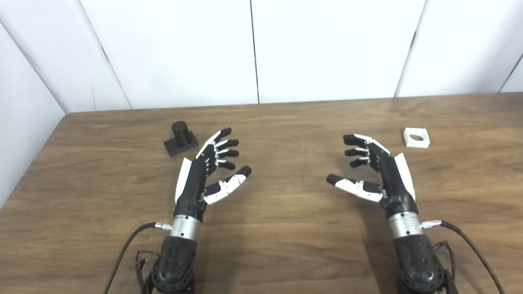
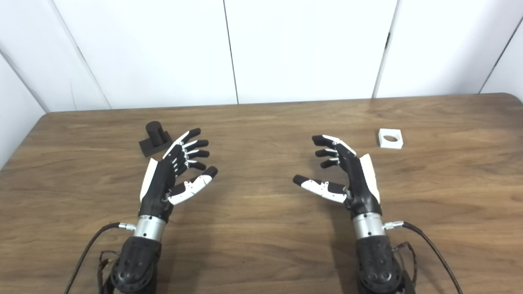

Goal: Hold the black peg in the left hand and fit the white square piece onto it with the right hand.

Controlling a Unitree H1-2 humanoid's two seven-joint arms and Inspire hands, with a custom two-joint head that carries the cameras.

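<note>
Wood-grain tabletop fills most of the view, white panelled wall behind its far edge, another white panel running along the left side.

Both arms come in from the near edge, forearms black with silver wrist cuffs, a cable looping off each wrist.

Left hand: over the left-centre of the tabletop, palm facing inward to the right, fingers spread and pointing far-right, thumb out toward centre. Nothing in it. Fingers apart.

Right hand: mirror pose at right-centre, palm facing left, fingers slightly curled, thumb stuck out toward centre. Also empty, fingers apart. The two hands are well apart from each other, bare tabletop between them.

Black peg: short upright cylinder on a square black base, sitting on the tabletop at far left. It's just beyond and left of the left hand's fingertips, near but not touching.

White square piece: lying flat on the tabletop at far right, round hole through the middle facing up. It's to the far right of the right hand, clear gap between them, no contact.

Peg and white piece are well apart, on opposite sides of the tabletop at roughly the same depth.
</note>
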